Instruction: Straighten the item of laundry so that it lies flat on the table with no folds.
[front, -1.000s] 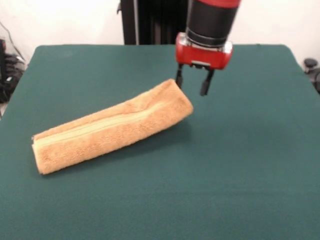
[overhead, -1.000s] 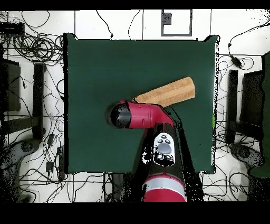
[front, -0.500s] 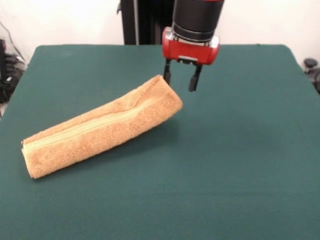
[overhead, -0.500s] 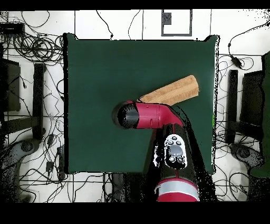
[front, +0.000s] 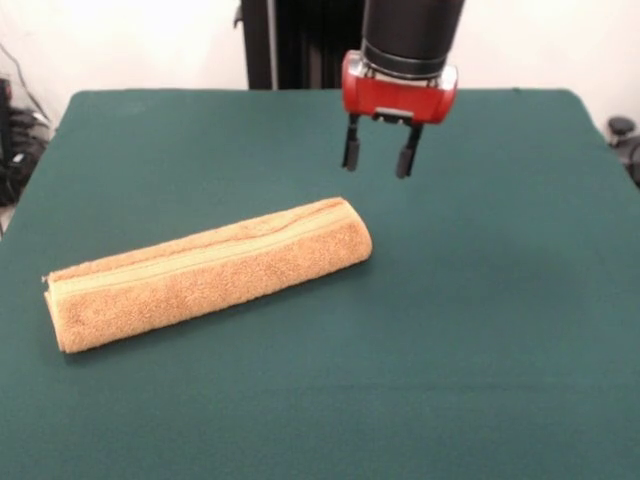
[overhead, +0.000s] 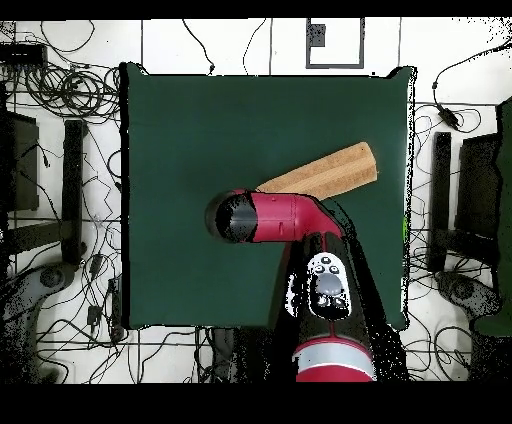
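The orange-tan towel (front: 205, 272) lies folded into a long narrow bundle on the green table (front: 480, 330), slanting from the left front up toward the middle, a paler woven band running along its top. In the overhead view the towel (overhead: 330, 172) reaches toward the table's right edge. My gripper (front: 378, 160) hangs open and empty above the table, just beyond the towel's right end and apart from it. In the overhead view the red arm hides the gripper.
The table (overhead: 200, 120) is ringed by cables and dark stands on the floor (overhead: 60, 200). My red arm (overhead: 300, 225) crosses the near side of the table in the overhead view.
The towel's right end, held up a second ago, has dropped and the bundle now lies flat on the table. The gripper has let go and risen clear of it.
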